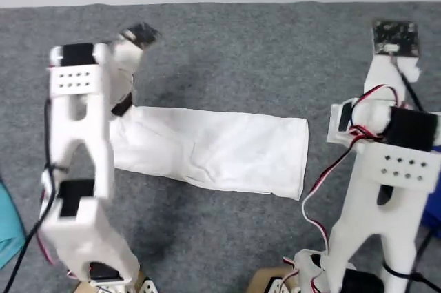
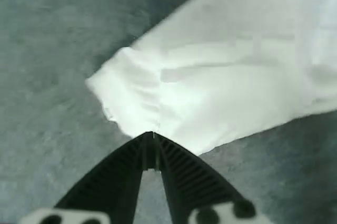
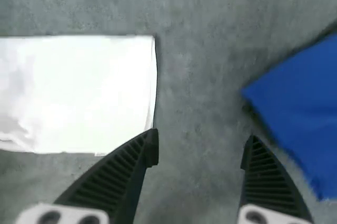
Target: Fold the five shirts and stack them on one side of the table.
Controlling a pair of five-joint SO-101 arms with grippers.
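Note:
A white shirt (image 1: 213, 148), folded into a long strip, lies across the middle of the grey table (image 1: 241, 45). My left gripper (image 2: 151, 140) is shut, its tips hovering over the edge of the white shirt (image 2: 226, 76) close to one corner. From above, that arm (image 1: 79, 120) stands at the strip's left end. My right gripper (image 3: 202, 147) hangs open over bare table, between the square end of the white shirt (image 3: 79, 92) and a blue shirt (image 3: 300, 113). Nothing is between its fingers. The right arm (image 1: 396, 155) stands just beyond the strip's right end.
A patch of blue cloth (image 1: 435, 200) shows at the table's right edge, behind the right arm. Teal cloth (image 1: 7, 227) lies at the left edge. Grey table stretches open beyond the white shirt and in front of it.

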